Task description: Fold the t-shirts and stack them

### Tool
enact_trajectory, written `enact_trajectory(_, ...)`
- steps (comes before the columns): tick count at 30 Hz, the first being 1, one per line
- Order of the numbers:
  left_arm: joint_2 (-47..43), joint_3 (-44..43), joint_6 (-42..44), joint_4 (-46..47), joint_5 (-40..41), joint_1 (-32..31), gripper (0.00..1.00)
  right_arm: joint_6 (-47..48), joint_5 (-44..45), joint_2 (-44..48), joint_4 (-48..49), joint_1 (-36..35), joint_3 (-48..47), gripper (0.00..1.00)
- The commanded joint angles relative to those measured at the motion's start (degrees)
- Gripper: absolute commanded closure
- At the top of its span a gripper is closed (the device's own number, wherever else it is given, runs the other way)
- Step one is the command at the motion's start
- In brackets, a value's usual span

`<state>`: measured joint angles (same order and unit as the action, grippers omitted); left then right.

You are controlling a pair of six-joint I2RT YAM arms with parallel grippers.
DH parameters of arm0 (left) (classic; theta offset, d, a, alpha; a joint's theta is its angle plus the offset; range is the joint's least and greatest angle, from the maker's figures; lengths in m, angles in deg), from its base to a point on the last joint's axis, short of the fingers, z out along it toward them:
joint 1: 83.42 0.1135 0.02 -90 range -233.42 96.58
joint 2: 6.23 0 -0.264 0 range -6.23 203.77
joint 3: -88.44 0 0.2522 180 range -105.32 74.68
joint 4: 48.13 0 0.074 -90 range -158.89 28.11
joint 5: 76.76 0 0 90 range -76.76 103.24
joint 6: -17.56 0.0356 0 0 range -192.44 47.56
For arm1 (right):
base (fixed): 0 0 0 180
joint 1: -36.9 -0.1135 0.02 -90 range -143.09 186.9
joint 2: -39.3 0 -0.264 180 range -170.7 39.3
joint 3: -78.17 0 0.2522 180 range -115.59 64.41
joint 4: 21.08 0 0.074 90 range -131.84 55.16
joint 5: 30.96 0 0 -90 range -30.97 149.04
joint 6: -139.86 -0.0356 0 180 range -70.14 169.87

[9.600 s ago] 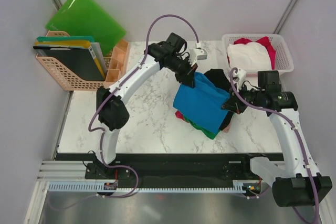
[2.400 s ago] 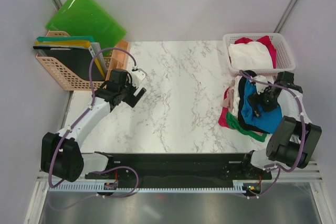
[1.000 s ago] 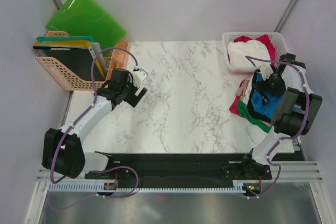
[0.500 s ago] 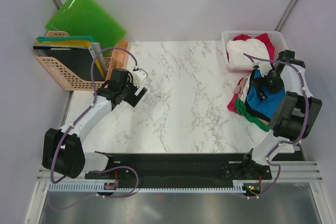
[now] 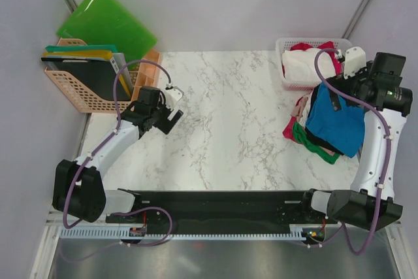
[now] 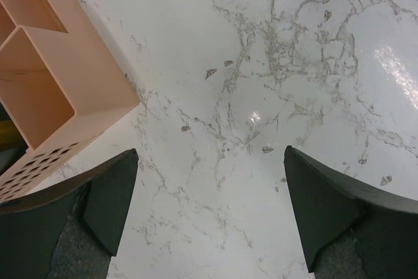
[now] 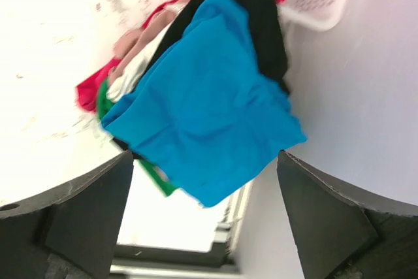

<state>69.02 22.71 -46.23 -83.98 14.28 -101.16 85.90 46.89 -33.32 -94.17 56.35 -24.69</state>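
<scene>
The t-shirts lie in a stack at the table's right edge. A bright blue t-shirt [image 5: 338, 125] [image 7: 202, 109] is on top, folded into a rough rectangle. Edges of a black t-shirt [image 7: 264, 24], a green t-shirt [image 5: 307, 142], a red t-shirt [image 5: 289, 132] and a pale pink t-shirt [image 5: 302, 104] stick out beneath it. My right gripper [image 5: 343, 86] [image 7: 206, 155] hangs open well above the stack, holding nothing. My left gripper [image 5: 166, 119] [image 6: 210, 151] is open over bare marble at the table's left.
A white lattice basket [image 5: 304, 41] at the back right holds a white t-shirt [image 5: 304, 66] and a red one [image 5: 304, 48]. A peach organiser [image 5: 91, 96] [image 6: 52, 83] with folders stands at the left, beside my left gripper. Green folders [image 5: 104, 21] lean behind it.
My right arm has lifted up and back off the stack, leaving the blue t-shirt lying on top. The left arm has moved down and away to the left.
</scene>
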Motion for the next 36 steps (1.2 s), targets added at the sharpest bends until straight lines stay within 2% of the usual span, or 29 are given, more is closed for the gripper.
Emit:
enact_trajectory(1,-2.37,1.51,-0.91,2.31,-0.86,0.16,0.0,-5.97,-3.66,-3.48,-10.25,2.17,0.15,0.02)
enact_trajectory(2,-2.82,1.69,-0.56,2.31,-0.86,0.25,0.0,-3.54,-7.25,-5.23,-14.28,5.66,0.68,0.02)
enact_trajectory(4,-3.96,2.56,-0.12,2.4,-0.86,0.16,0.0,-1.23,-13.93,-6.21,-15.73,9.89,3.91,0.02)
enact_trajectory(8,-5.98,3.8,0.41,2.66,0.01,0.25,0.0,0.88,-14.59,-4.74,-11.27,17.72,9.55,0.02)
enact_trajectory(14,-9.15,6.09,0.41,3.72,2.56,2.09,0.0,-4.91,-3.25,7.03,4.11,19.14,20.09,0.02)
enact_trajectory(21,-7.83,6.0,-0.46,3.02,2.3,6.31,0.0,-5.27,-8.23,2.58,5.1,19.41,26.6,0.02)
enact_trajectory(23,-7.83,6.09,-0.64,3.02,1.95,6.84,0.0,-5.7,-9.74,-0.14,6.41,19.67,27.13,0.13)
enact_trajectory(26,-7.48,6.09,-0.64,3.01,1.86,7.1,0.0,-7.72,-11.93,-4.45,8.35,20.02,26.44,0.72)
enact_trajectory(28,-6.96,5.82,-0.64,2.93,1.86,7.28,0.0,-8.43,-14.13,-6.56,8.27,20.28,24.77,0.93)
enact_trajectory(29,-6.95,5.91,-0.73,2.84,1.95,7.28,0.0,-9.3,-14.49,-7.87,8.27,20.28,24.15,1.0)
enact_trajectory(36,-5.55,5.65,-1.08,3.1,1.16,7.72,0.0,-11.06,-15.37,-9.12,8.88,20.37,19.94,1.0)
